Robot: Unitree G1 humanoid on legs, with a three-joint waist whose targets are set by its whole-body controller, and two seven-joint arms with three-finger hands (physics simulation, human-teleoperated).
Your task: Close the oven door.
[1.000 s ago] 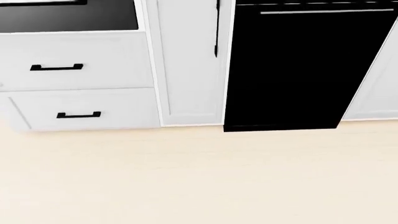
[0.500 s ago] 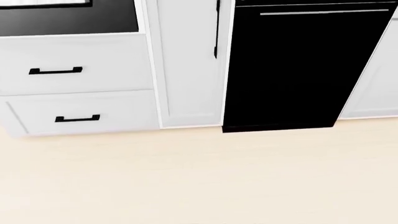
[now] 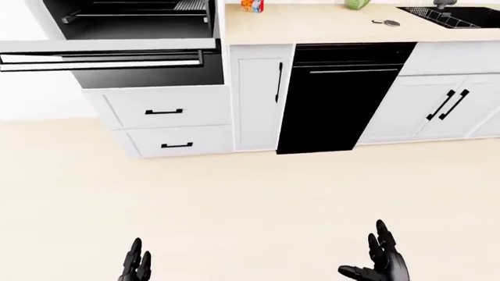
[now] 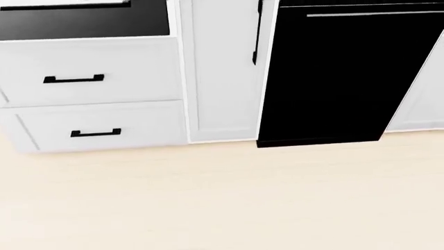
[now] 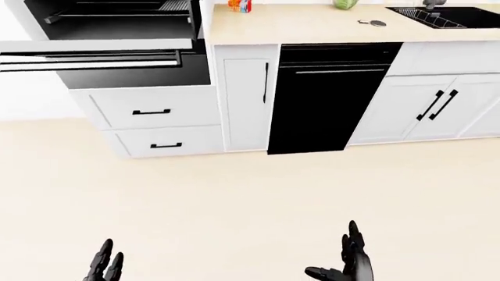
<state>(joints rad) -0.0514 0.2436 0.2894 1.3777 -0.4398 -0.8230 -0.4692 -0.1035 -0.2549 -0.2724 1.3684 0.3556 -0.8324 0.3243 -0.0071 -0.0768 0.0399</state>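
Observation:
The oven door (image 3: 109, 58) hangs open at the upper left of the left-eye view, folded down flat, with its long handle along the near edge. Above it the dark oven cavity (image 3: 133, 14) shows its racks. My left hand (image 3: 136, 263) and right hand (image 3: 387, 260) rise from the bottom edge, fingers spread, both far below the door and holding nothing. In the head view only the door's black underside (image 4: 83, 21) shows at the top left.
Two white drawers (image 3: 168, 111) with black handles sit under the oven. A black dishwasher (image 3: 336, 96) stands right of a narrow white cabinet (image 3: 262, 93). The counter (image 3: 312, 26) carries small items, and a sink (image 3: 453, 16) lies at the top right. Pale floor (image 3: 250, 199) spreads between me and the cabinets.
In the head view the cabinets and dishwasher have slid slightly to the right, so the camera has turned a little to the left. Nothing in the kitchen itself has moved.

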